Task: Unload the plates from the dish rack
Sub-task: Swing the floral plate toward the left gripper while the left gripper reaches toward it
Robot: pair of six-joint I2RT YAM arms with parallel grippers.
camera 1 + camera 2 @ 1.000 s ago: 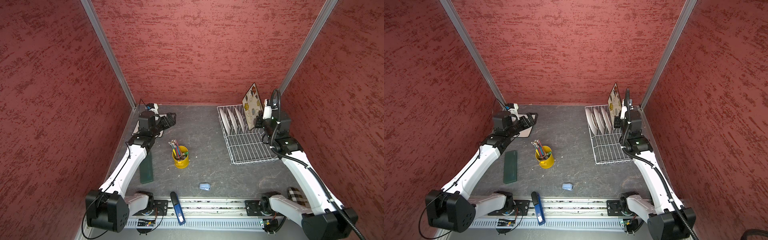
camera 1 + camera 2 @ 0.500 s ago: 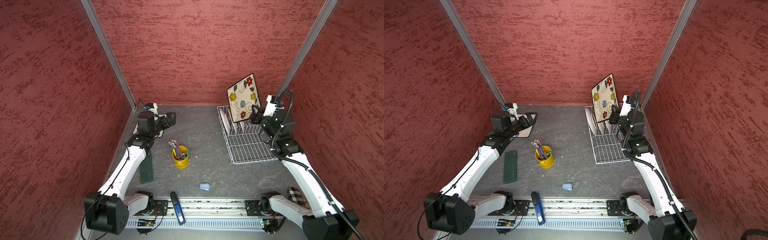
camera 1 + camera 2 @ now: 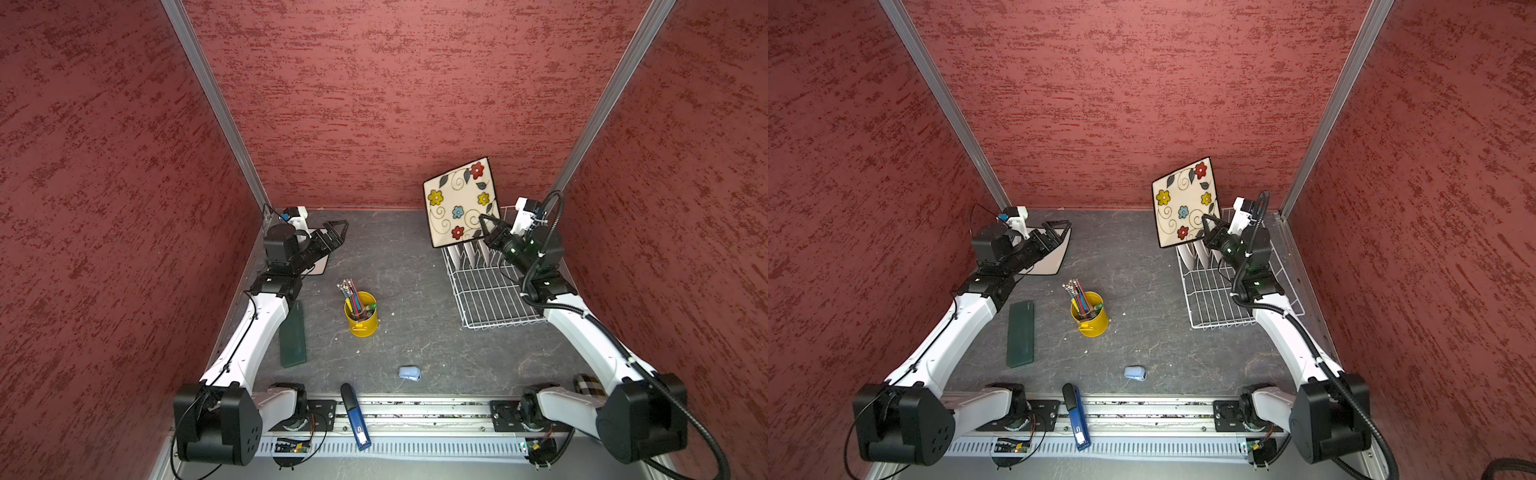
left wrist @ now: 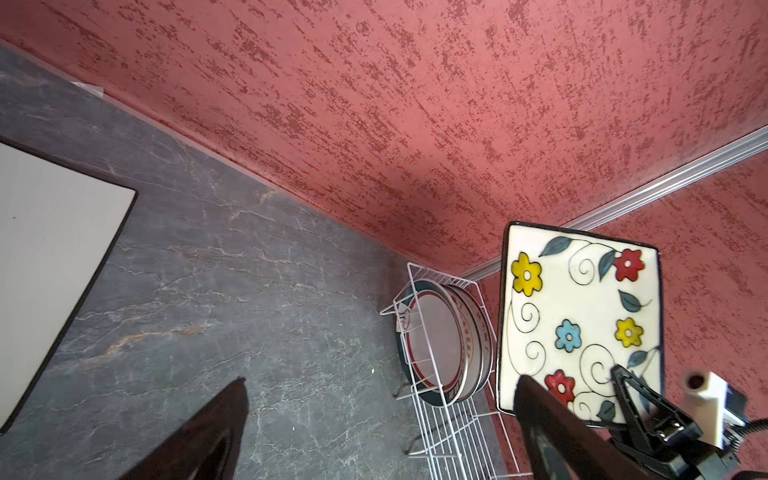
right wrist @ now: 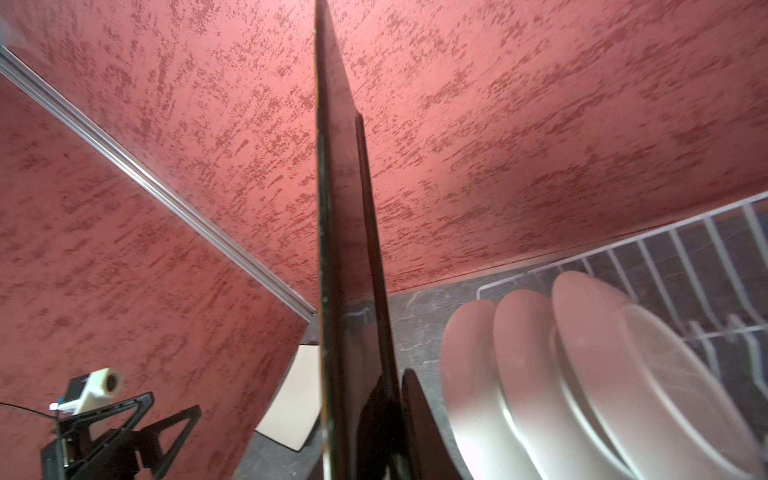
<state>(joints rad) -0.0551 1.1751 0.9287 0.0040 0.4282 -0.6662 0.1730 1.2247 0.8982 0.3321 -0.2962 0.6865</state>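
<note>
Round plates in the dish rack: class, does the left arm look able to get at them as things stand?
Probably not. The left gripper, jaws open and empty, sits across the table from the dish rack, and the right gripper holds the flowered square plate close by the round plates.

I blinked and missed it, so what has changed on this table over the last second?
The right gripper, shut on the square flowered plate throughout, swung it leftward above the dish rack and turned it from edge-on to face-on. The left gripper stayed open at the back left; the round plates stayed in the rack, and the yellow pencil cup did not move.
</note>
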